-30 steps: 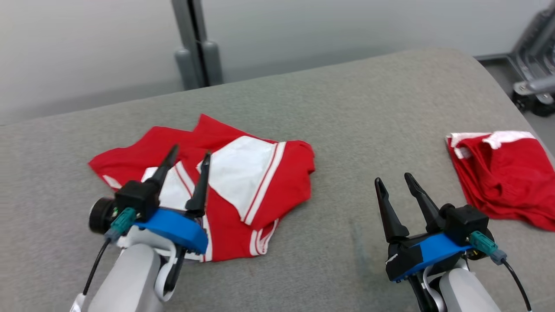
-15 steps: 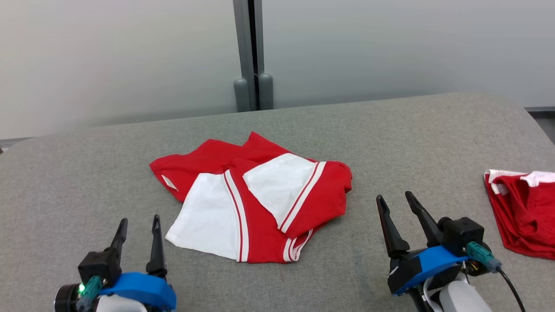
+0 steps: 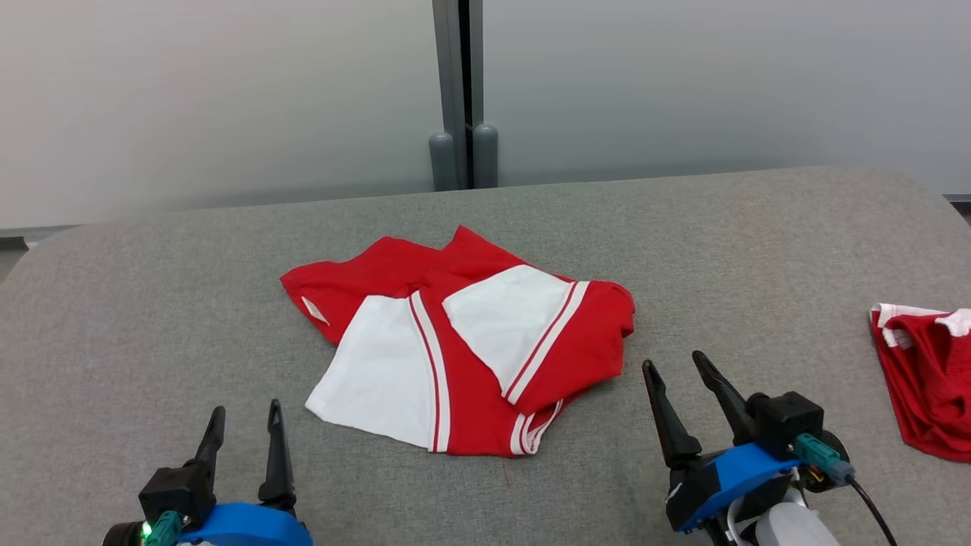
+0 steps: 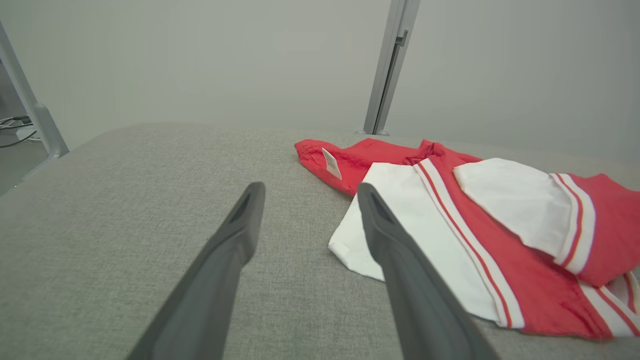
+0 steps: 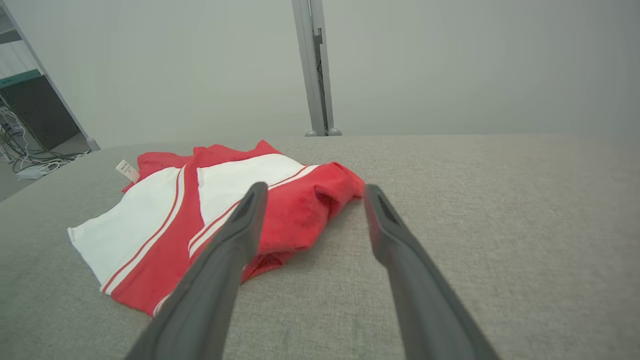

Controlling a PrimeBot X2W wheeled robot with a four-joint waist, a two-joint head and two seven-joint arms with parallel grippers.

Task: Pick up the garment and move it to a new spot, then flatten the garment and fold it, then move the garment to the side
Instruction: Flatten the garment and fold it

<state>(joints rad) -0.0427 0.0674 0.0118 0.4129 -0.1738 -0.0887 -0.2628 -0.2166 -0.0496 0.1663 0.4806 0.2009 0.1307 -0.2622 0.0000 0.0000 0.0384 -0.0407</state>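
A: Where does the crumpled red-and-white cloth garment (image 3: 463,349) lie?

B: On the grey fabric-covered table (image 3: 152,303), straight in front of the grey upright post (image 3: 463,98). It is loosely folded over itself, with white panels and striped bands facing up. A small white label (image 3: 312,309) sticks out at its edge, left of the post.

A: And the grippers?

B: The left gripper (image 3: 246,413) hovers nearer the robot, left of the post's line. Its fingers are spread with bare table between them, apart from the cloth. The right gripper (image 3: 674,364) sits right of that line, near the garment's red edge, fingers likewise parted and holding nothing.

A: Anything else?

B: A second bunched red cloth with white trim (image 3: 929,379) lies far right of the post, well apart from the garment.
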